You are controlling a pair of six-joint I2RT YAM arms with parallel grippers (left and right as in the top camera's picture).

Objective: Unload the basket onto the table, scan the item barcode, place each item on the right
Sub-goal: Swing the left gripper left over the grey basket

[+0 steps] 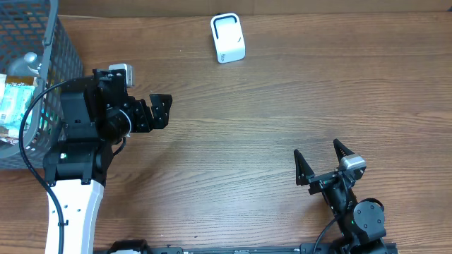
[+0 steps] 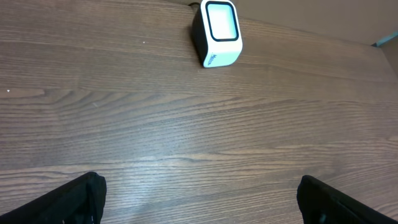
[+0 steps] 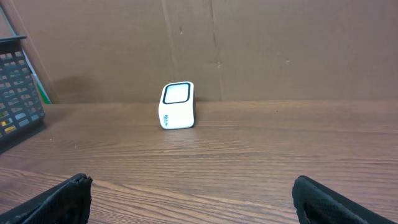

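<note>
The white barcode scanner (image 1: 227, 38) with a pale, dark-rimmed window stands at the back middle of the wooden table, and it also shows in the left wrist view (image 2: 217, 33) and the right wrist view (image 3: 176, 106). My left gripper (image 1: 164, 111) hovers beside the basket, open, with only bare wood between its fingers (image 2: 199, 194). My right gripper (image 1: 321, 161) hovers near the front right, open and empty (image 3: 193, 194). Packaged items (image 1: 13, 106) lie in the basket; neither gripper holds one.
A grey wire basket (image 1: 60, 42) fills the left edge, right behind the left arm; its corner shows in the right wrist view (image 3: 18, 87). A cardboard wall (image 3: 249, 43) closes the back of the table.
</note>
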